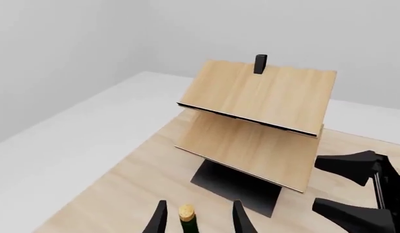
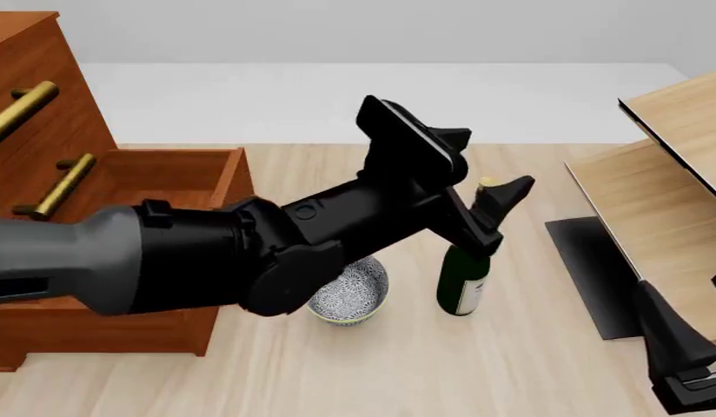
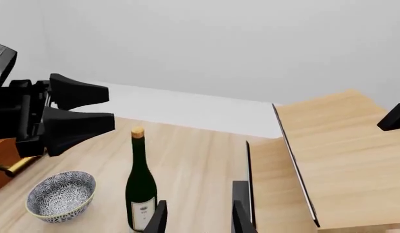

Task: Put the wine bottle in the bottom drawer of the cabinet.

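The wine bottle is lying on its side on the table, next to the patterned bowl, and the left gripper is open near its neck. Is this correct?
Not quite: the wine bottle stands upright, as the front view shows. The rest holds: it is beside the patterned bowl, and the left gripper is open at its neck.

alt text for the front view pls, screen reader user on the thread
The left gripper, open, reaches the neck of an upright wine bottle on a wooden table, a patterned bowl beside it. The cabinet stands at left, bottom drawer open; a pale shelf unit at right.
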### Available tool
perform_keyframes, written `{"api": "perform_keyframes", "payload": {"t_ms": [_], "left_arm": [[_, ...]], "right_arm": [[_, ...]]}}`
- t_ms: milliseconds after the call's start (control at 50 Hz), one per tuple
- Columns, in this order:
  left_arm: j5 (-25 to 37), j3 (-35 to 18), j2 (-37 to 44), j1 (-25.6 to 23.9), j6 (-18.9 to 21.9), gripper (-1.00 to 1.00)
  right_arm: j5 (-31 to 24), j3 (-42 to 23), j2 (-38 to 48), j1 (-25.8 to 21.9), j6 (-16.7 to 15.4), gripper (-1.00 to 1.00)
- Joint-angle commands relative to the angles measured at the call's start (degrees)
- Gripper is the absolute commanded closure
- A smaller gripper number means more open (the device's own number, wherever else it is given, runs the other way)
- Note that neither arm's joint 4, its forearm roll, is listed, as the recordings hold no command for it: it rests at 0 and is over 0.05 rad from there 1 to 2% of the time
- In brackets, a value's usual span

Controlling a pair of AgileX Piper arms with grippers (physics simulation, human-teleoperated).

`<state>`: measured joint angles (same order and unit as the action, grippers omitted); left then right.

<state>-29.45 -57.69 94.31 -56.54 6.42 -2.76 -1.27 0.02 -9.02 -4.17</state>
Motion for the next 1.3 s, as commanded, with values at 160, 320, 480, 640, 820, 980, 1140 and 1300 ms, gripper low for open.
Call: {"api": "perform_keyframes", "payload": {"t_ms": [160, 320, 480, 640, 820, 980, 1140, 1300], "left_arm": [[-2.5, -1.6, 4.9, 0.5, -0.7, -1.00], [-3.2, -1.7, 6.8, 1.0, -0.6, -1.00], [-4.0, -1.8, 8.0, 1.5, -0.7, -1.00], [-4.7, -2.0, 10.0, 1.6, -1.2, -1.00], [-5.6, -2.0, 11.3, 2.2, -1.7, -1.00], [-5.9, -2.2, 12.3, 2.2, -2.0, -1.00], [-6.2, -2.5, 13.4, 2.5, -2.4, -1.00], [-6.8, -2.7, 14.4, 2.8, -2.7, -1.00]], "right_arm": [[0.2, 1.0, 0.0, 0.0, 0.1, -1.00], [0.1, 1.1, 0.0, 0.2, 0.1, -1.00], [-0.1, 1.1, 0.0, 0.3, 0.0, -1.00], [-0.2, 1.2, 0.0, 0.2, -0.1, -1.00], [-0.4, 1.2, 0.0, 0.2, -0.1, -1.00], [-0.5, 1.2, 0.0, 0.3, -0.1, -1.00], [-0.6, 1.2, 0.0, 0.2, -0.2, -1.00], [-0.6, 1.2, 0.0, 0.3, -0.1, -1.00]]}}
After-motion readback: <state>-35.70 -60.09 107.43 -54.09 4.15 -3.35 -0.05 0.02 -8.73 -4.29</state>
